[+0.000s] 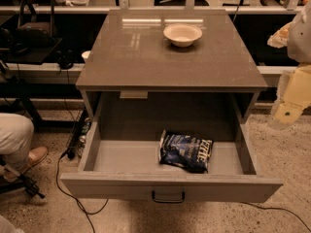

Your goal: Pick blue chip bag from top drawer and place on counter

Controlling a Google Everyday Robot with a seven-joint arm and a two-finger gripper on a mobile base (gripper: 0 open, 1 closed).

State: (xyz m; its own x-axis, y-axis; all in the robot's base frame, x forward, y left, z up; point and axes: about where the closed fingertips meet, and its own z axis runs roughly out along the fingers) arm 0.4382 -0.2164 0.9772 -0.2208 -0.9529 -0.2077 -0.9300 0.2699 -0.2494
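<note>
**Chip bag in the open drawer**

The blue chip bag (185, 151) lies in the open top drawer (167, 188), at 5 o'clock. A white bowl (182, 34) sits on the counter (146, 57) at 12. The gripper (285, 114) hangs at 3 o'clock; it is open and empty.

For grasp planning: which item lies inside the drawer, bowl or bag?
The blue chip bag; the bowl sits on the counter. The pincer hangs at far right.

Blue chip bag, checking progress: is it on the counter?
No, the blue chip bag lies in the top drawer, with the gripper off to the right.
</note>
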